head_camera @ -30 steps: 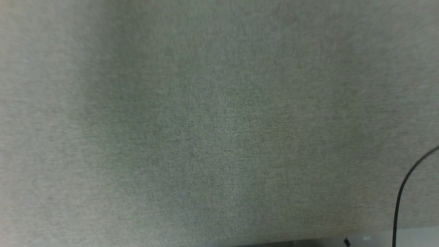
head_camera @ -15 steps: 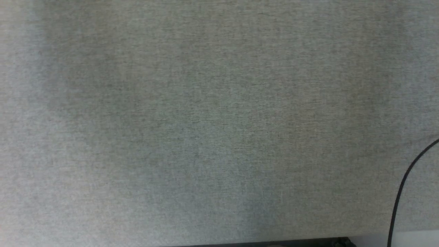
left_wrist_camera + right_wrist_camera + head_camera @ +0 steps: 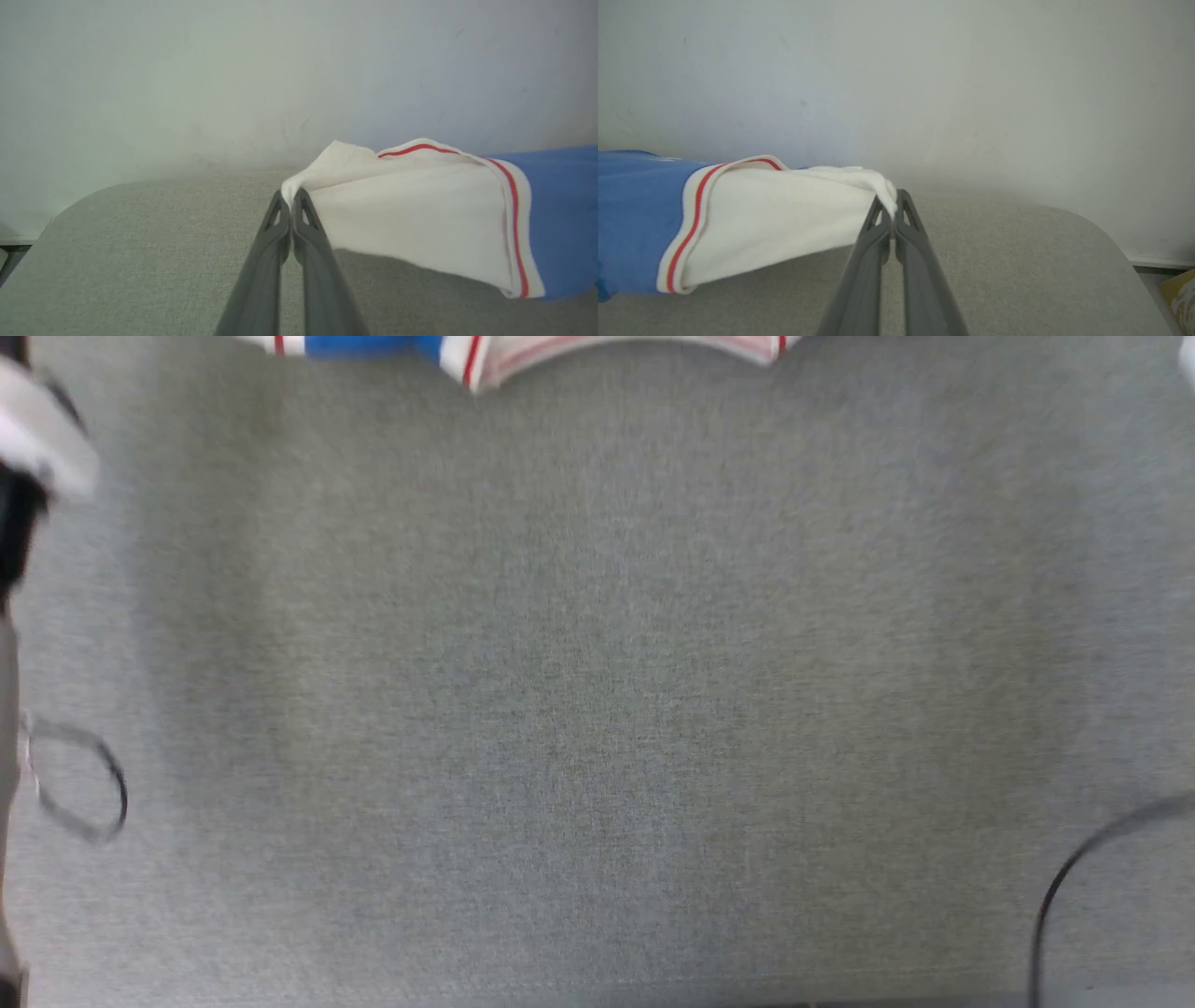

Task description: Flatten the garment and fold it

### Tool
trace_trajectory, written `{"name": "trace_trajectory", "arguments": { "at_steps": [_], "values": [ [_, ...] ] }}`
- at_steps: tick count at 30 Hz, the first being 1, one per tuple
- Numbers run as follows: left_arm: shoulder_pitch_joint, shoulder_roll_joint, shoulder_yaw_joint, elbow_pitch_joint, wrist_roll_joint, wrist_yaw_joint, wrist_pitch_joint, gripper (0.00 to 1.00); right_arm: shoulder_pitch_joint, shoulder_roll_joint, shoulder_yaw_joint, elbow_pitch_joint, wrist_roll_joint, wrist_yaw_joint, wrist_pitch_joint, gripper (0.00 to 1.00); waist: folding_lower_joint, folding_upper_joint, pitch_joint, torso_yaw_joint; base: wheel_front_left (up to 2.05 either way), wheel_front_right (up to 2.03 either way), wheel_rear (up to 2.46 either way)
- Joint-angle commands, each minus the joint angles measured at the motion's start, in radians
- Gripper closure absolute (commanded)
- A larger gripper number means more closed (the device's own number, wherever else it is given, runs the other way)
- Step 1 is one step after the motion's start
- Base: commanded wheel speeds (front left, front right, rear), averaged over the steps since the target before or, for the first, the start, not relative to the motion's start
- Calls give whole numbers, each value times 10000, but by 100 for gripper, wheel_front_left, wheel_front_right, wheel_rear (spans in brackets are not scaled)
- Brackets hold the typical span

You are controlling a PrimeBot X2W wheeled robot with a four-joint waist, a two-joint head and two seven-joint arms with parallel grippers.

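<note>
The royal blue jersey T-shirt (image 3: pixel 359 345) with white, red-striped sleeves is newly edging into the head view's top, over the grey fabric tabletop (image 3: pixel 597 709); left gripper (image 3: pixel 290 200) and right gripper (image 3: pixel 893 201) are each pinching a sleeve tip, likely stretching it flat

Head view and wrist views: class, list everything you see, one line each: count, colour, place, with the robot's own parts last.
garment: 1, blue with white red-striped sleeves, at the table's far side, a sleeve tip in each gripper
table: 1, grey fabric top, beneath the garment
wall: 1, pale, behind the table
cable: 1, black, head view's lower right
yellow thing: 1, right wrist view's lower right corner, unclear what
left gripper: 1, dark grey, shut on one sleeve
right gripper: 1, dark grey, shut on the other sleeve
</note>
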Motion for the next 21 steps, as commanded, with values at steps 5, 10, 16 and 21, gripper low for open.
{"name": "trace_trajectory", "arguments": {
  "at_steps": [5, 10, 16, 21],
  "values": [
    [1834, 694, -101, -423, -501, -67, 1231, 100, 1755, -501, 180, -561, 1164, -25, 1210, 100, 2, 0, -2526, -103, 0, 0, 0],
    [3729, 1028, -197, -1190, -1080, -70, 2276, 100, 3433, -1041, 344, -1244, 1715, -25, 2086, 100, 2, 0, -3465, -95, 0, 0, 0],
    [6232, 1198, -212, -2593, -1764, 142, 3292, 100, 5558, -1404, 148, -2105, 2383, -25, 3071, 100, 2, 0, -4349, -57, 0, 0, 0],
    [8463, 1302, -131, -4120, -2423, 531, 3979, 100, 7384, -1729, -156, -2992, 2888, -25, 4226, 100, 2, 0, -4913, -33, 0, 0, 0]
  ]
}}
